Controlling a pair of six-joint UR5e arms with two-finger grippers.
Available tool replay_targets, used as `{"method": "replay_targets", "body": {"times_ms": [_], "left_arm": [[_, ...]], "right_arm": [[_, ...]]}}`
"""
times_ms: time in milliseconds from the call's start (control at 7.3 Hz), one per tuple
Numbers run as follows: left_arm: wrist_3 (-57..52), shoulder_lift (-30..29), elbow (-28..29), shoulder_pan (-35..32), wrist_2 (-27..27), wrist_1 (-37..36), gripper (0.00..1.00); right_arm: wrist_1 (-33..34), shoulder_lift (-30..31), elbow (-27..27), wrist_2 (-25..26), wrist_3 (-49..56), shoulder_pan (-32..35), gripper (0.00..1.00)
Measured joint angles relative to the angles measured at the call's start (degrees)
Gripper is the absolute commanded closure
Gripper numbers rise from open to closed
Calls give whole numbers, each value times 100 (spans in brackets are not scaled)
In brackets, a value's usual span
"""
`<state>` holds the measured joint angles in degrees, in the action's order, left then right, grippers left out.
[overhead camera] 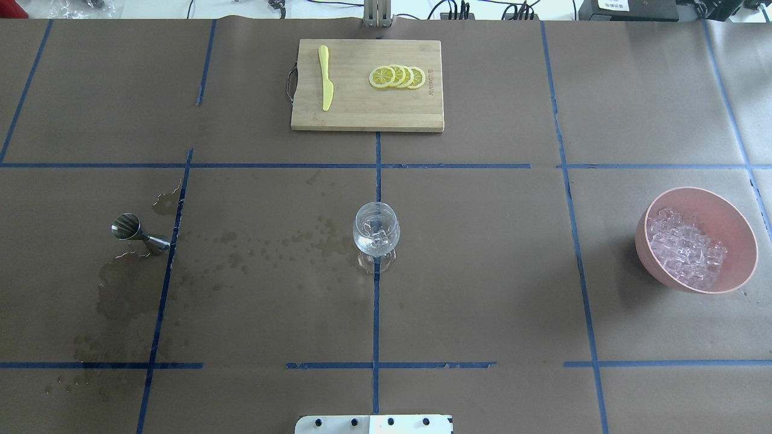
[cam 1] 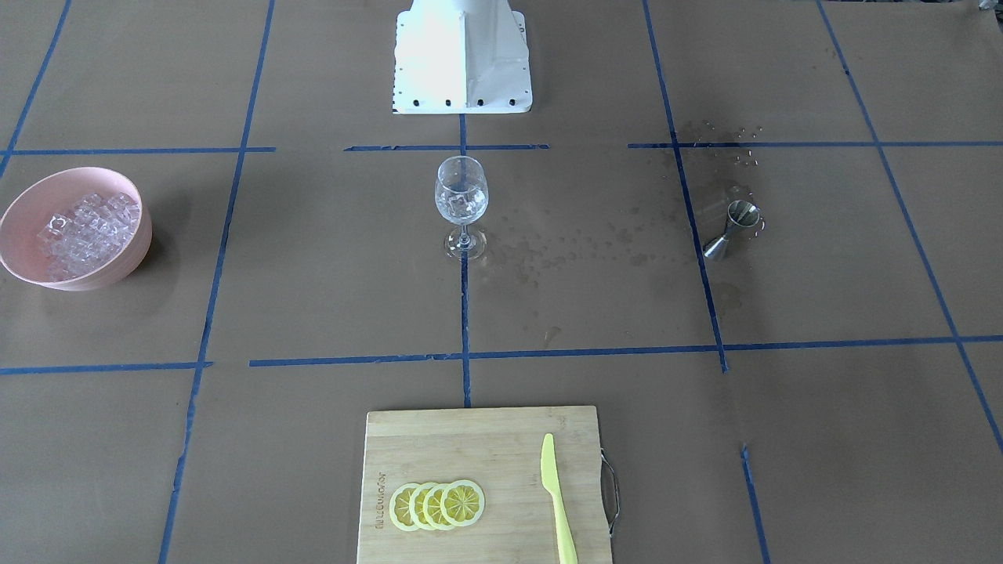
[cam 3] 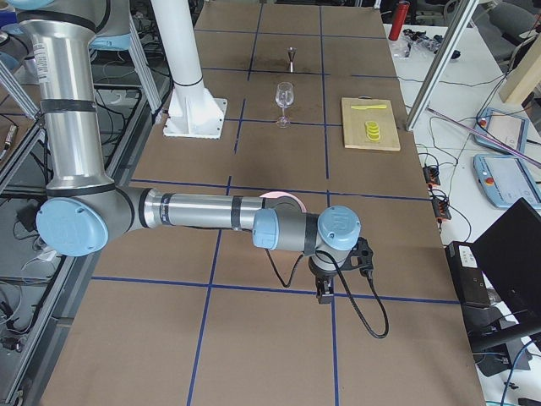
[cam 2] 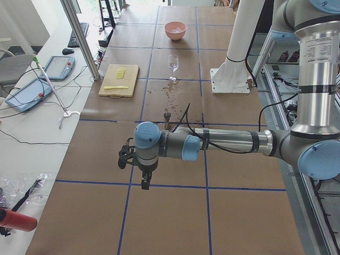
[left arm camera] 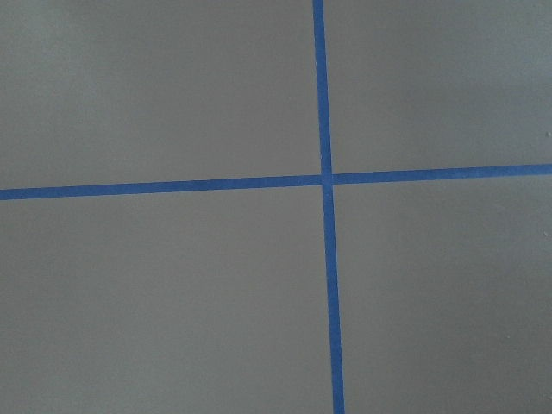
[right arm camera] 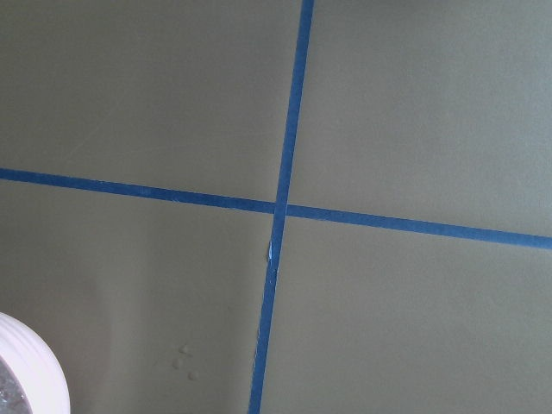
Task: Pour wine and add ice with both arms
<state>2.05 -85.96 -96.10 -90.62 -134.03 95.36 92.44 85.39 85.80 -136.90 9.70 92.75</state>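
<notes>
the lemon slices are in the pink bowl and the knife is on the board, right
Not quite. The lemon slices lie on the board, beside the knife. The bowl holds ice. The overhead exterior view shows this.

Probably a robotics lab: teach pendants (cam 2: pixel 25 94) lie beside a paper-covered table (overhead camera: pixel 482 271) gridded in blue tape (overhead camera: pixel 376 313).
</notes>
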Motion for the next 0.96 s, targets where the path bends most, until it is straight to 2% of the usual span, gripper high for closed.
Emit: {"method": "replay_targets", "body": {"times_ms": [959], "left_arm": [[-3, 0, -5, 1, 0, 9, 0]], "right_arm": [[-68, 144, 161, 10, -162, 6, 0]]}}
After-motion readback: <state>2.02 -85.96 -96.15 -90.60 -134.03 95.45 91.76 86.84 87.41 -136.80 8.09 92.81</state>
